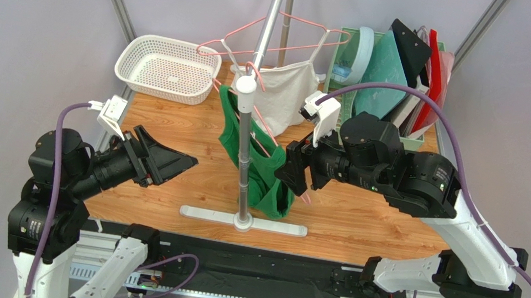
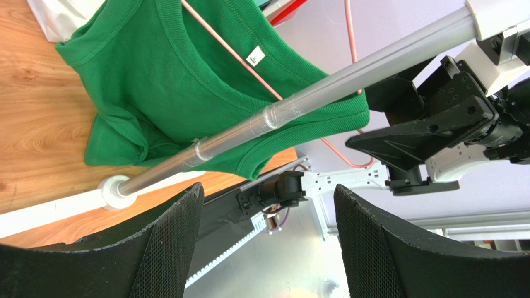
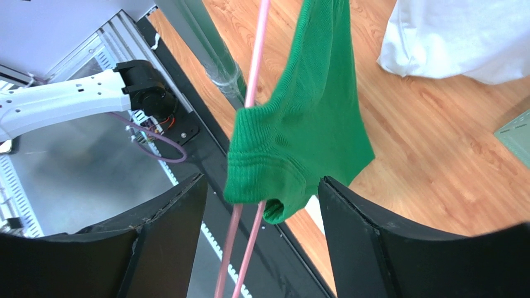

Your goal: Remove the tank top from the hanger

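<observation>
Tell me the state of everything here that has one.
Tank top, on its hanger, not removed.
Hanger, loaded.
White top, hung up.
Basket, empty.
Left end effector, open, holding nothing.
Right end effector, open, tank top's strap between its fingers.

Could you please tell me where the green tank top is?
Top view: the green tank top hangs centrally on the pink hanger at the stand pole, beside the right pincer.
</observation>
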`<state>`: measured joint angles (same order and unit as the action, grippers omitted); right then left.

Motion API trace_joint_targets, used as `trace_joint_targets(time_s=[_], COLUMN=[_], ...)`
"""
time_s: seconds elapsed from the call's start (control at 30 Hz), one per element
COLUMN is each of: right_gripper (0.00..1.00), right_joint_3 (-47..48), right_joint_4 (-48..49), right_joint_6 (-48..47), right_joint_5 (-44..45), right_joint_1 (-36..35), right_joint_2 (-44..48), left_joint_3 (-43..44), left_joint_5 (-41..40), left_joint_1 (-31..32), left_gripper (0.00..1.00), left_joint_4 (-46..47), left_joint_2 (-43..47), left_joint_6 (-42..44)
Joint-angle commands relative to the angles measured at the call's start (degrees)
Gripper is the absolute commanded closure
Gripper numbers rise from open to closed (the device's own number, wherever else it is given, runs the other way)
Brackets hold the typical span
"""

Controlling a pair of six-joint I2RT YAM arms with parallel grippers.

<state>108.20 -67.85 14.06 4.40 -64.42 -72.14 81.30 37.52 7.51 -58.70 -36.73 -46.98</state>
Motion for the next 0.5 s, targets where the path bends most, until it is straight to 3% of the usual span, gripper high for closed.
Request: trace_joint_targets(time_s=[0.0, 0.17, 0.37, 0.47], right_gripper=[0.33, 0.47, 0.49, 0.55], right_joint_3=[-0.1, -3.9, -9.1, -10.6], right_joint_4=[6.0, 8.9, 11.2, 12.0], right_joint_6=[-2.9, -3.9, -3.3, -3.3], right_joint_5=[7.2, 11.1, 11.0, 12.6], right_joint_1=[-2.4, -2.4, -2.3, -2.3], right_joint_2=[-1.0, 0.5, 2.8, 3.3], left_joint_3=[2.4, 2.8, 4.1, 4.6], left_joint_5=[-1.1, -1.4, -1.2, -1.0], left_joint_1=[0.2, 0.1, 0.1, 0.2], left_gripper=[0.18, 0.19, 0.19, 0.19], left_joint_4=[-2.3, -3.2, -3.5, -3.9], left_joint_2=[0.3, 0.1, -0.9, -1.5], left_joint_6=[0.0, 0.7, 1.4, 1.7])
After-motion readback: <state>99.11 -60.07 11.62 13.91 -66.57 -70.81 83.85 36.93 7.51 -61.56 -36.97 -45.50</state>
